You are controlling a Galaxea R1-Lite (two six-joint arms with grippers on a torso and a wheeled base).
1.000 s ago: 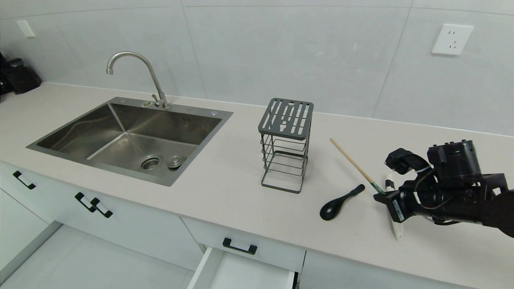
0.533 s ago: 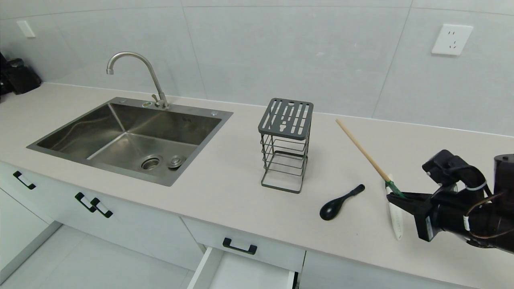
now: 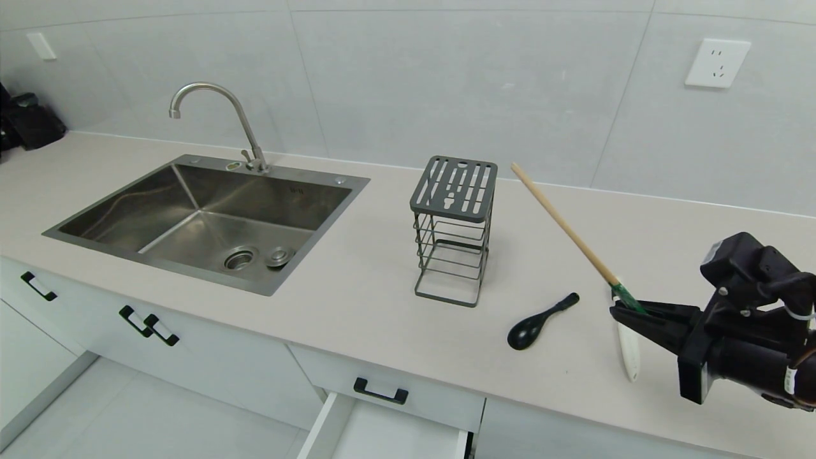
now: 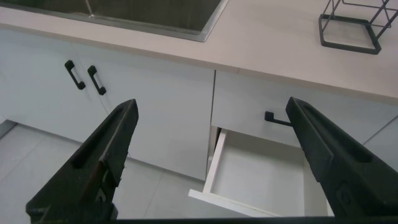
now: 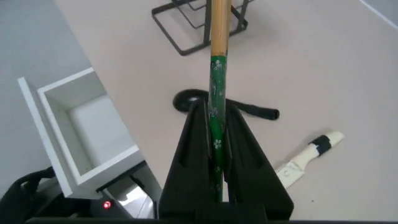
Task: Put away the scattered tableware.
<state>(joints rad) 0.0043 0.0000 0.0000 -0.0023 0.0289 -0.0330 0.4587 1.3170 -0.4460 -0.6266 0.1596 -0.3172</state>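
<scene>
In the head view the right gripper (image 3: 628,312) has its fingers pinched together on the green end of a chopstick (image 3: 567,233), which slants up off the counter (image 3: 357,299) with its bare tip near the top of the wire rack (image 3: 454,229). A black spoon (image 3: 539,322) lies on the counter between rack and gripper, and a white utensil (image 3: 628,347) lies just under the fingers. The sink (image 3: 204,217) sits well to the left, and a drawer (image 3: 382,433) stands pulled out below the counter edge. In the left wrist view the left gripper (image 4: 211,106) holds nothing, its jaws spread wide, hanging in front of the cabinets above the open drawer (image 4: 255,168), whose white inside shows. In the right wrist view the right gripper (image 5: 216,115) clamps the chopstick (image 5: 219,31) along its green part; the black spoon (image 5: 193,99) and white utensil (image 5: 308,158) lie on the counter beneath, the rack (image 5: 186,25) beyond, and the drawer (image 5: 81,130) to one side.
</scene>
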